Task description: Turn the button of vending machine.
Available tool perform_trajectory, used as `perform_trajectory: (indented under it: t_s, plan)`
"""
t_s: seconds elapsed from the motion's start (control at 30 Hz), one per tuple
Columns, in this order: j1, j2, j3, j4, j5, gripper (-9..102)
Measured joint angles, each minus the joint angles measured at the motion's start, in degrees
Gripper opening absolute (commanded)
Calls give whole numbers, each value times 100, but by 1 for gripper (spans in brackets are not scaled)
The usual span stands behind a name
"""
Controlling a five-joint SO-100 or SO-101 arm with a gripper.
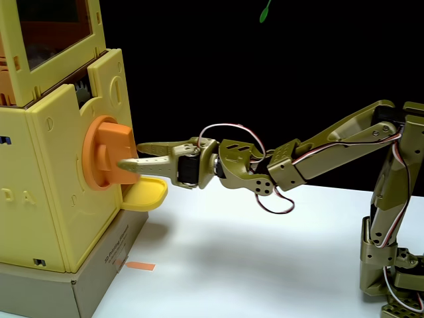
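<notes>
The vending machine [53,199] is a pale-yellow plastic box at the left of the fixed view, with an orange-tinted window on top and a grey cardboard base. The button [99,156], a round orange knob with a thick raised bar, sits on its right face. My olive-green gripper [128,155] reaches in from the right and is closing on that bar. The lower finger [132,163] lies across the bar's near side. The upper finger ends at the bar's outer edge and seems to pass behind it.
A small yellow rounded tray [146,193] juts out just under the button and the gripper. A small orange strip [140,266] lies on the white table by the base. The arm's base [391,271] stands at the right edge.
</notes>
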Motion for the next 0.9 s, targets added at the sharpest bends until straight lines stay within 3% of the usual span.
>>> perform_trajectory:
  t_s: [0.3, 0.7, 0.9]
  plan:
    - [-62, -439, -264, -343, -264, 23]
    - [-255, -492, -281, -378, -422, -1]
    - [-272, -501, -281, -492, -501, -1]
